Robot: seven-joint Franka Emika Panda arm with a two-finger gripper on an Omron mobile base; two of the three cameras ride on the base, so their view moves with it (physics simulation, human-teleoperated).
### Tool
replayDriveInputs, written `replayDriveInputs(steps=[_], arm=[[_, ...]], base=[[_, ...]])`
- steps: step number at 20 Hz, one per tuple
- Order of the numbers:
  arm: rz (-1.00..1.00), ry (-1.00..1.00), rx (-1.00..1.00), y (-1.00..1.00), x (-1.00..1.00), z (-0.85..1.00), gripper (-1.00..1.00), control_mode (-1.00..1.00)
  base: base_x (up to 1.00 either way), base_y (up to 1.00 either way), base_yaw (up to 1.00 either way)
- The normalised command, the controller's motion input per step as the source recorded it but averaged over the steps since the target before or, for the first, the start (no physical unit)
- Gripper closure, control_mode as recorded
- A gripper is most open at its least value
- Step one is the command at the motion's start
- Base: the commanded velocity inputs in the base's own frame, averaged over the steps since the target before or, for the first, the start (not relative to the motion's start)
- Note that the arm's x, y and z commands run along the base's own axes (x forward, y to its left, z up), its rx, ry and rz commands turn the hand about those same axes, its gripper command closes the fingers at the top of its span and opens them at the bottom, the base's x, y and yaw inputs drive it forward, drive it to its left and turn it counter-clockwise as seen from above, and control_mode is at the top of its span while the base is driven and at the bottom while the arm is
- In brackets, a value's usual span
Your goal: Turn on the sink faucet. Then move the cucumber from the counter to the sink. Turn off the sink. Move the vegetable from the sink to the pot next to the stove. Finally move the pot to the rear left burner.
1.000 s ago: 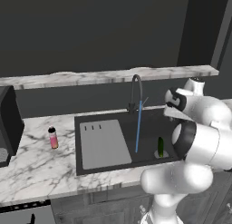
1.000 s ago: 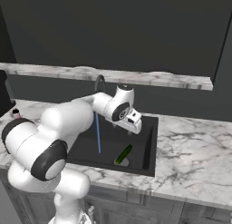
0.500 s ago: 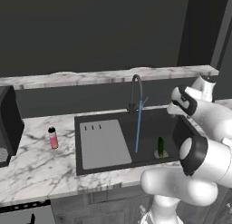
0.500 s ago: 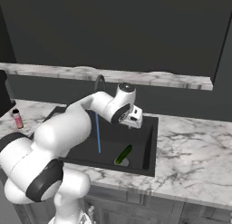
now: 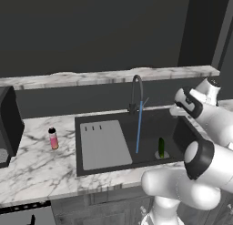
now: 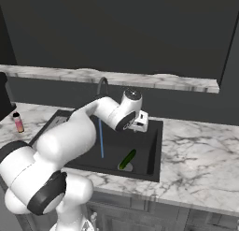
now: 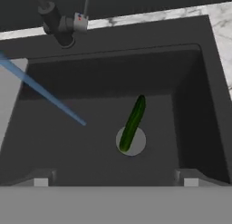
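The dark green cucumber [image 5: 161, 147] [image 6: 127, 159] [image 7: 133, 122] lies in the black sink [image 5: 154, 120] [image 6: 155, 146] [image 7: 199, 105], one end resting on the round grey drain. Water falls as a thin blue stream [image 5: 138, 128] [image 7: 45, 96] from the dark gooseneck sink faucet [image 5: 136, 89] [image 6: 101, 85] [image 7: 59, 23]. My gripper [image 5: 175, 111] [image 6: 140, 125] [image 7: 115, 180] hangs open above the right part of the basin, well above the cucumber, with nothing between its fingers.
A grey slotted drainboard [image 5: 104, 144] covers the sink's left half. A small pink bottle [image 5: 53, 138] [image 6: 18, 122] stands on the marble counter [image 5: 36, 167] [image 6: 196, 164] to the left. A black appliance [image 5: 7, 124] sits at the far left. A marble ledge [image 5: 109, 76] runs behind the faucet.
The arm's elbow and lower links have swung around while the hand stays over the sink's right side. The cucumber lies still in the basin and the water keeps running.
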Motion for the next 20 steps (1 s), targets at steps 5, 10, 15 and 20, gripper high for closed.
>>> replayDriveInputs(steps=[5, 10, 15, 20], arm=[[0.22, -0.22, 0.0, -0.16, 0.06, 0.0, -1.0, -1.0], [0.27, -0.18, 0.0, -0.09, 0.25, -0.1, -1.0, -1.0], [0.31, -0.17, 0.0, -0.03, 0.34, -0.01, -1.0, -1.0], [0.32, -0.13, 0.0, 0.0, 0.42, 0.0, -1.0, -1.0]], base=[[0.0, 0.0, 0.0], [0.0, 0.0, 0.0], [0.0, 0.0, 0.0], [0.0, 0.0, 0.0]])
